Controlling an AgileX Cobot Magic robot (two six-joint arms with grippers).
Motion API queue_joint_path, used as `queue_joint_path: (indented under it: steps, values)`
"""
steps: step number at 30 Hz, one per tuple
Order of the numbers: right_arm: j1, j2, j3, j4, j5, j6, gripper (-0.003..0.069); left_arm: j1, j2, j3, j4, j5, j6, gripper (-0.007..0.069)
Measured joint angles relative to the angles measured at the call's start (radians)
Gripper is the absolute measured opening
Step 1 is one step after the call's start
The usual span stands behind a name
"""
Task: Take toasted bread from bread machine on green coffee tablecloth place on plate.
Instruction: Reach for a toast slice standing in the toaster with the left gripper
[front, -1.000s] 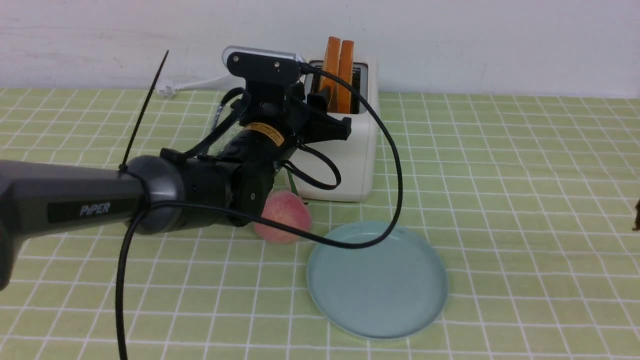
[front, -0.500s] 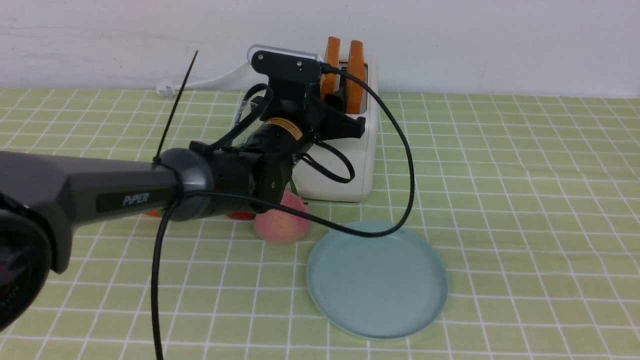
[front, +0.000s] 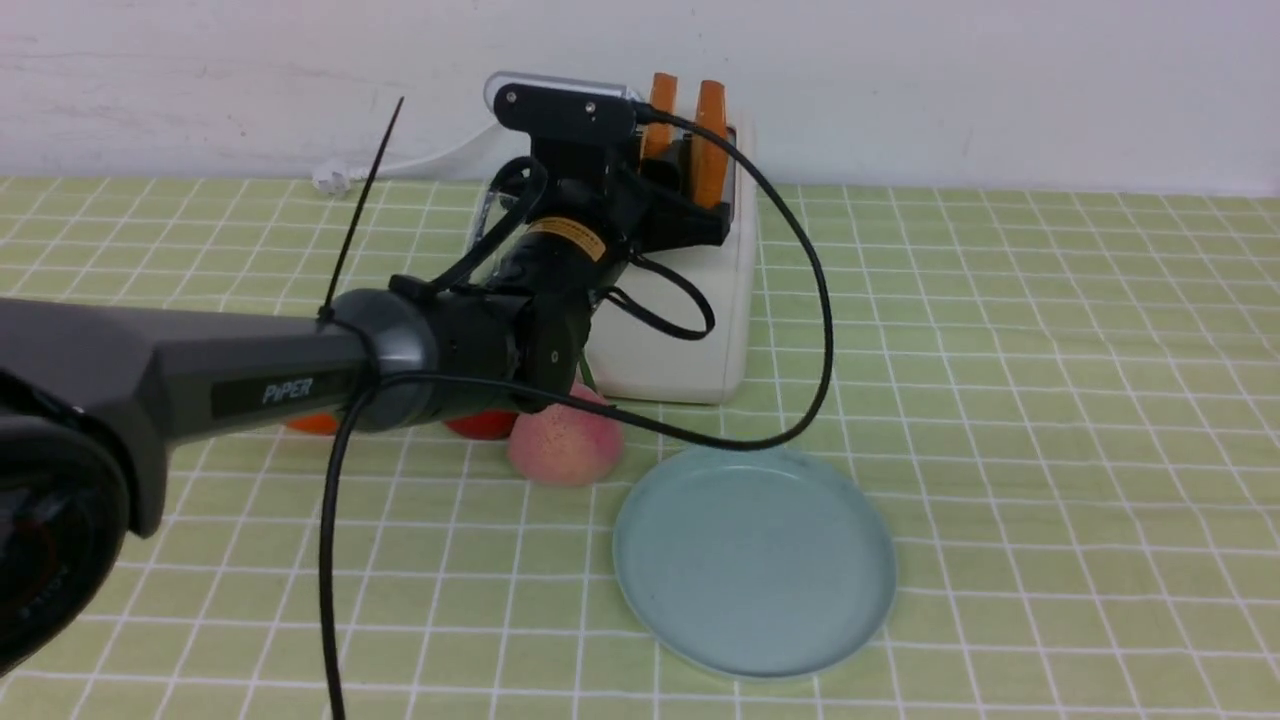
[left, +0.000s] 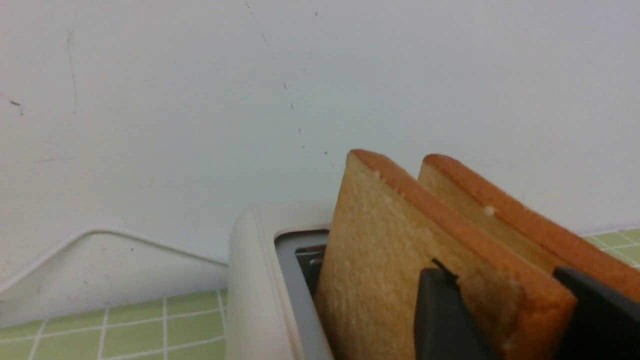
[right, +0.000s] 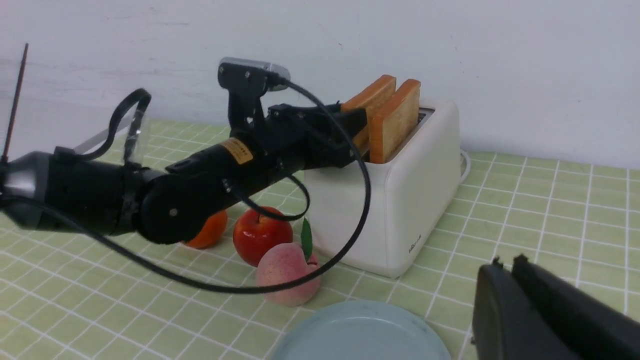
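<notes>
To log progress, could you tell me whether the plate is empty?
Empty: the plate shows bare surface; both toast slices stand in the toaster.

**A kitchen table staged in a robot lab**

A green checked tablecloth (front: 1050, 350) set against a bare white wall (front: 1000, 80) carries a toaster (front: 722, 372), a plate (front: 760, 575) and fruit (front: 565, 452). The cabled "PiPER" arm (front: 200, 372) marks it as a test bench.

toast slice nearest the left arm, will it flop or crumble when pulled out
Probably stiff: the near slice stands straight above the bread machine. Likely light; its grainy face shouldn't slip. Hard pinching might crack the crust.
</notes>
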Motion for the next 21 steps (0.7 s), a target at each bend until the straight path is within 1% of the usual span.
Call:
queue_joint_path:
  steps: [5,9,10,11,14,15,17,21]
  values:
    - [0.000,0.000,0.000,0.000,0.023,0.000,0.0032,0.003,0.043,-0.083,-0.016,0.055,0.001,0.0279]
    - [0.000,0.000,0.000,0.000,0.040,0.000,0.0032,0.010,0.048,-0.095,-0.047,0.067,0.001,0.0264]
    - [0.000,0.000,0.000,0.000,0.044,0.000,0.0032,0.012,0.048,-0.097,-0.064,0.068,0.001,0.0240]
    - [0.000,0.000,0.000,0.000,0.044,0.000,0.0032,0.012,0.048,-0.097,-0.066,0.068,0.001,0.0232]
    - [0.000,0.000,0.000,0.001,0.044,0.000,0.0032,0.015,0.048,-0.099,-0.086,0.068,0.003,0.0131]
    - [0.000,0.000,0.000,0.001,0.044,0.000,0.0032,0.015,0.048,-0.099,-0.088,0.068,0.003,0.0125]
    - [0.000,0.000,0.000,0.002,0.045,0.000,0.0032,0.016,0.048,-0.099,-0.090,0.068,0.003,0.0089]
    - [0.000,0.000,0.000,0.004,0.046,0.000,0.0032,0.018,0.021,-0.099,-0.094,0.100,0.004,0.0088]
